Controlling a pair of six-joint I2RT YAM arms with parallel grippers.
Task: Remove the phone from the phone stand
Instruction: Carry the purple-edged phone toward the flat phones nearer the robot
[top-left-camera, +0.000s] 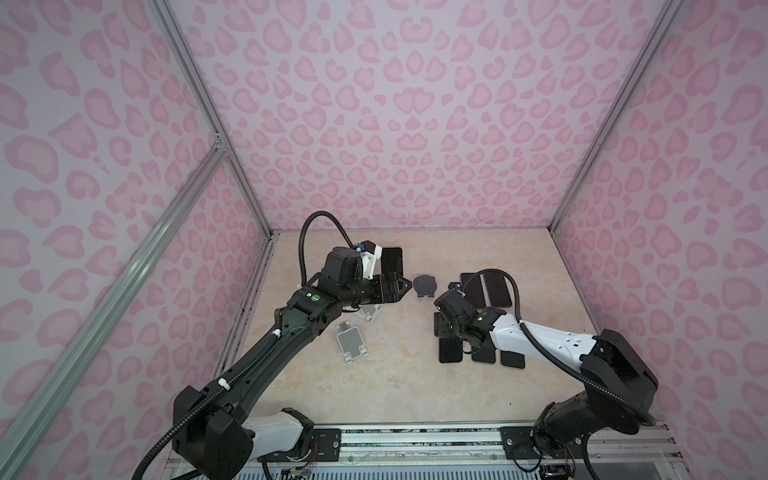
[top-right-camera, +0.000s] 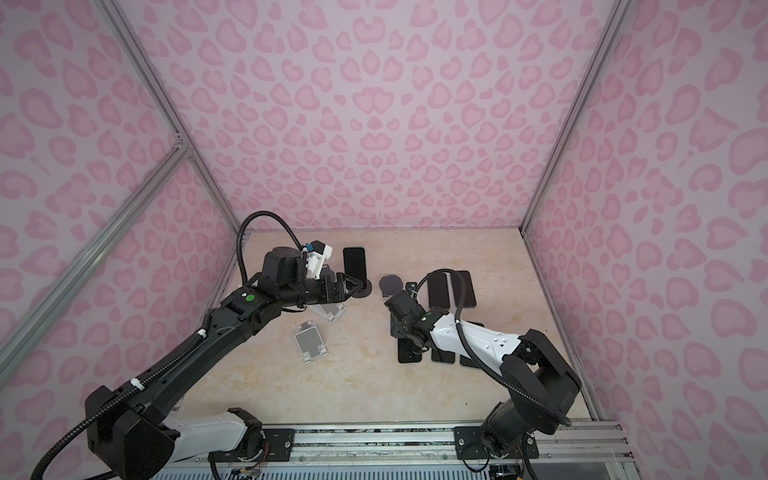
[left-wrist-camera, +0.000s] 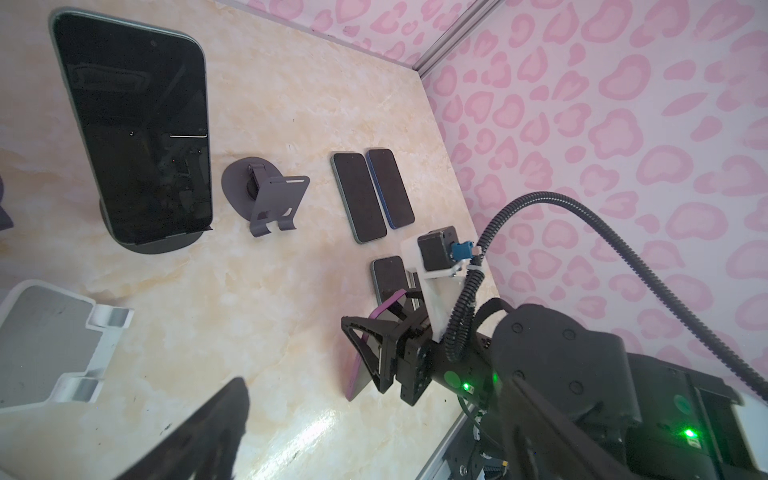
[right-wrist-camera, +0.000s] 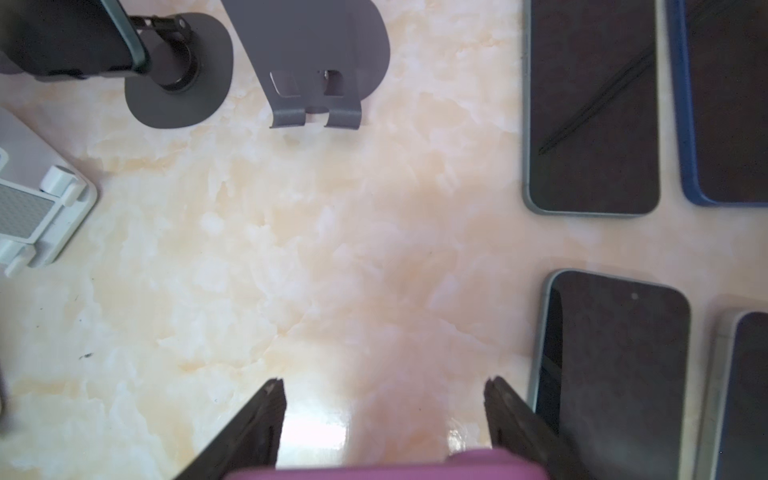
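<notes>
A dark-screened phone leans upright on a dark phone stand with a round base at the back left. My left gripper is open just in front of the stand's foot and holds nothing. Both of its fingers show in the left wrist view. My right gripper is shut on a purple-cased phone. That phone is tilted, with its lower end near the table, beside the flat phones on the right.
An empty grey stand sits mid-table. Two white stands lie under my left arm. Several dark phones lie flat at right, two behind and others in front. Pink walls enclose the table.
</notes>
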